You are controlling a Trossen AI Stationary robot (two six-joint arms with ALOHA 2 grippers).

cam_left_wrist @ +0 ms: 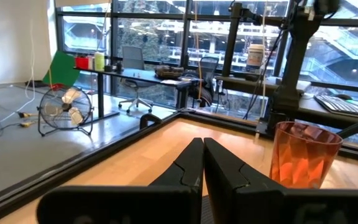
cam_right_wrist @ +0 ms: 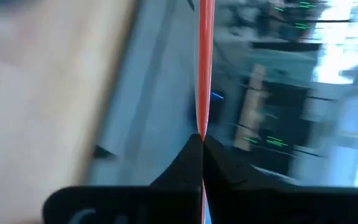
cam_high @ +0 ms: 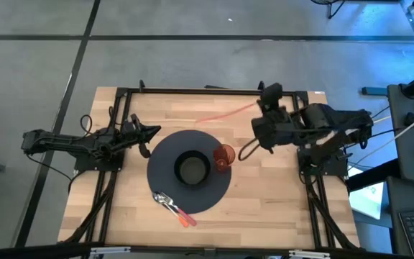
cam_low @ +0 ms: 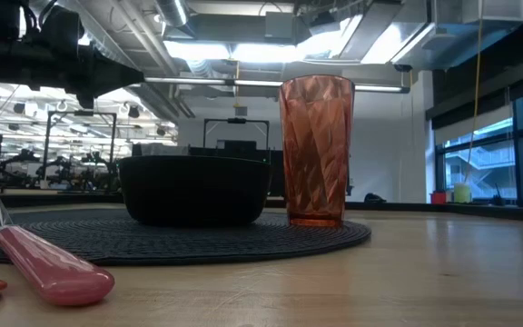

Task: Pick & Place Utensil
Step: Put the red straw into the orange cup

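Grey floor (cam_high: 192, 57); floor fan (cam_left_wrist: 66, 111); large windows (cam_left_wrist: 148, 37); office chair (cam_left_wrist: 131, 62).

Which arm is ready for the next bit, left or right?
Right. Its end effector is shut on a thin red utensil, so it can probably carry it to the mat beside the bowl. The left end effector is shut on nothing, at the mat's edge.

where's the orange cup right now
In the high view the orange cup stands upright on the right edge of the round dark placemat, just right of the black bowl and nearer the right arm.
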